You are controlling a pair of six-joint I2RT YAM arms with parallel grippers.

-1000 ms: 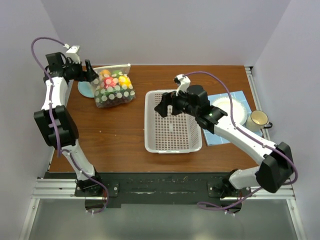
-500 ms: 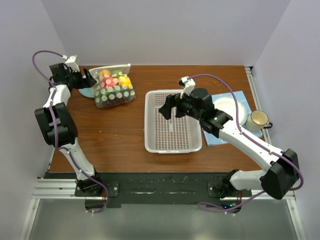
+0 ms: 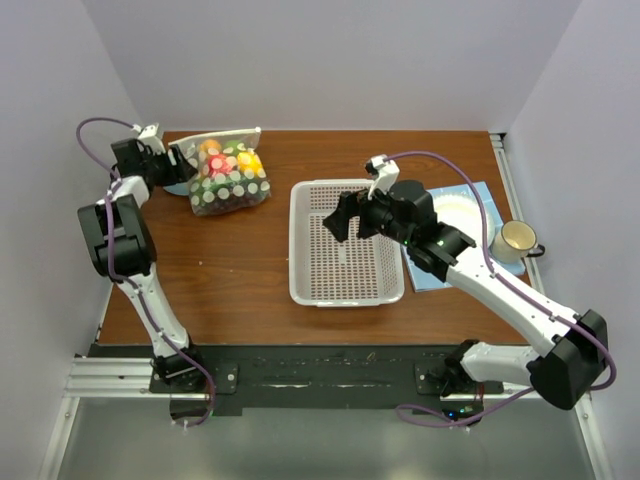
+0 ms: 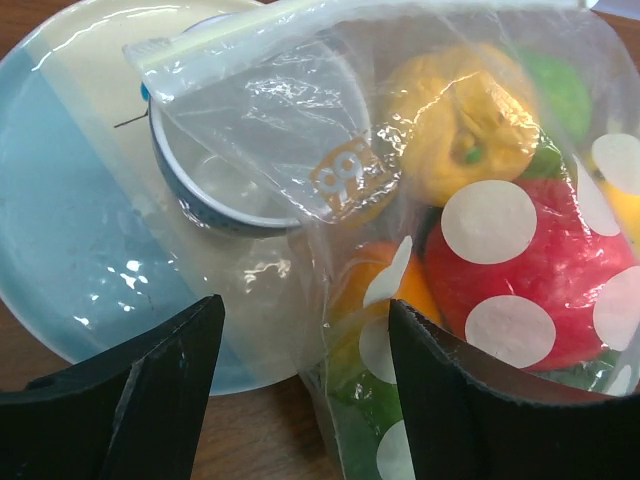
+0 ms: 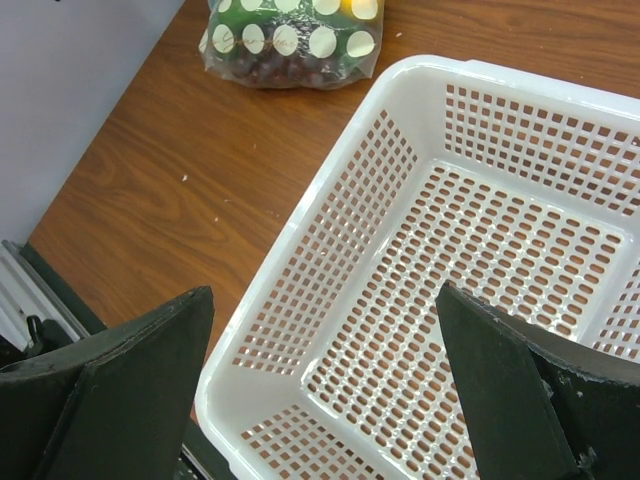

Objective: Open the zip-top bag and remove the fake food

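Note:
The zip-top bag [image 3: 229,178], clear with pale dots, lies at the back left of the table, full of fake food. In the left wrist view the bag [image 4: 470,200] shows an orange piece [image 4: 462,120], a red round one [image 4: 520,270] and a green one [image 4: 556,90] inside. Its zip strip [image 4: 300,20] looks shut. My left gripper [image 3: 181,163] is open at the bag's left edge; in its wrist view [image 4: 305,390] the bag's corner lies between the jaws. My right gripper [image 3: 346,214] is open and empty above the white basket [image 3: 345,290].
A blue and cream plate [image 4: 80,230] with a small bowl [image 4: 215,200] lies under the bag's flap. A blue mat [image 3: 440,272], a white plate [image 3: 465,215] and a mug [image 3: 517,240] stand at the right. The basket [image 5: 300,380] fills the right wrist view, with the bag [image 5: 290,40] beyond it.
My left gripper has moved down, closing in on the bag's left edge. My right gripper has drifted a little to the right over the basket.

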